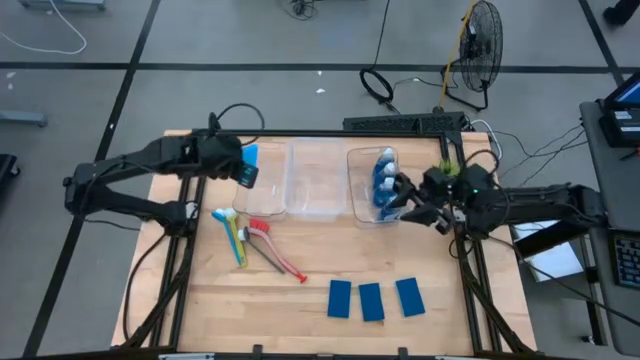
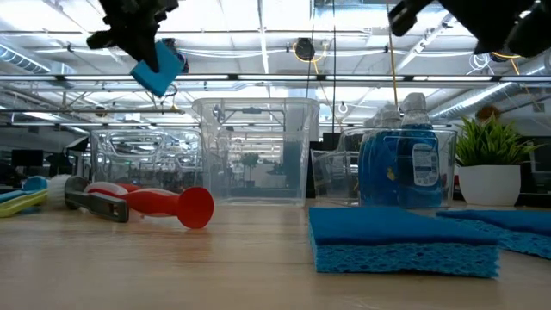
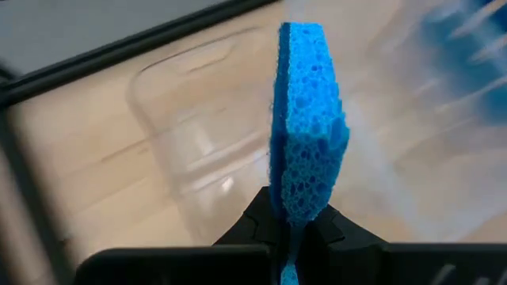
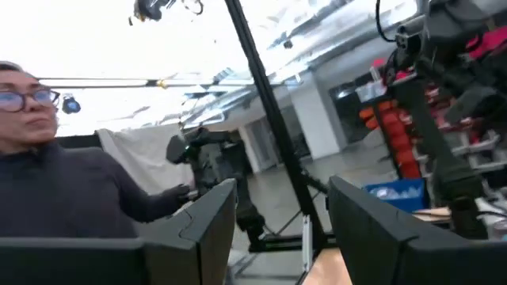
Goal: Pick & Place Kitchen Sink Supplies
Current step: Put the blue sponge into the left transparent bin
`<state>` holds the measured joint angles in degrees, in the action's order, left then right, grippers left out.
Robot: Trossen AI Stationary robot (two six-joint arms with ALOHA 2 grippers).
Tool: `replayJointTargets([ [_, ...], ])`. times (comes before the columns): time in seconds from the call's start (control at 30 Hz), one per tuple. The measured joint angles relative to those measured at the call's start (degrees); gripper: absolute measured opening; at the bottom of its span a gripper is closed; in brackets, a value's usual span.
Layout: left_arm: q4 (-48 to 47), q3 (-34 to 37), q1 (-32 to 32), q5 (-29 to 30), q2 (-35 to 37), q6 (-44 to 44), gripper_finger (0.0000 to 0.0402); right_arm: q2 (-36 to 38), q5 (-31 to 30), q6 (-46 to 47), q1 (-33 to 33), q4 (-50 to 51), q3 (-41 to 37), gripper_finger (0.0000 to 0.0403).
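Note:
My left gripper [image 1: 245, 172] is shut on a blue sponge [image 1: 250, 155] above the far end of the left clear bin [image 1: 266, 190]; in the low view the sponge [image 2: 159, 69] hangs high over the table. My right gripper [image 4: 277, 237] stands open and empty, tipped upward, beside the right bin [image 1: 372, 188] that holds the blue-and-white bottles [image 2: 400, 159]. Three more sponges [image 1: 372, 300] lie flat near the front edge. A red brush [image 1: 275, 250] and a yellow-green and a light blue brush [image 1: 230, 228] lie on the table in front of the left bin. My left gripper pinches the sponge's near end [image 3: 295, 212] between its two fingers, one on each broad face. The foam is squeezed thin at the grip. The rest of the sponge sticks out past the fingertips, edge-on, lifted clear above the left bin.
An empty clear bin [image 1: 320, 180] stands between the left and right bins. A small potted plant [image 2: 491, 164] sits at the table's right, behind my right arm. A person shows beyond the table in the right wrist view. Bare wood lies between the brushes and the sponges.

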<state>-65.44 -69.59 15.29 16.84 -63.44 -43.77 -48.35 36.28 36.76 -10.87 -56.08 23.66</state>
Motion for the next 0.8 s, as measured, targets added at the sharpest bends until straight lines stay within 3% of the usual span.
replayJointTargets([
  [0.3, -12.93, -13.00, 7.79, -5.62, -14.89, 3.81, 0.0008, 5.50, -1.60, -1.75, -0.05, 0.29, -3.99, 0.0187],
  [0.47, -13.64, -14.09, 12.87, -12.07, -18.99, 5.98, 0.0008, 5.87, -1.47, -4.01, -0.03, 4.92, -4.22, 0.0187],
  [0.8, -14.54, -14.11, 18.82, -16.75, -22.97, 7.65, 0.0010, 5.96, 1.59, -4.97, -0.05, 9.33, -4.22, 0.0187],
])
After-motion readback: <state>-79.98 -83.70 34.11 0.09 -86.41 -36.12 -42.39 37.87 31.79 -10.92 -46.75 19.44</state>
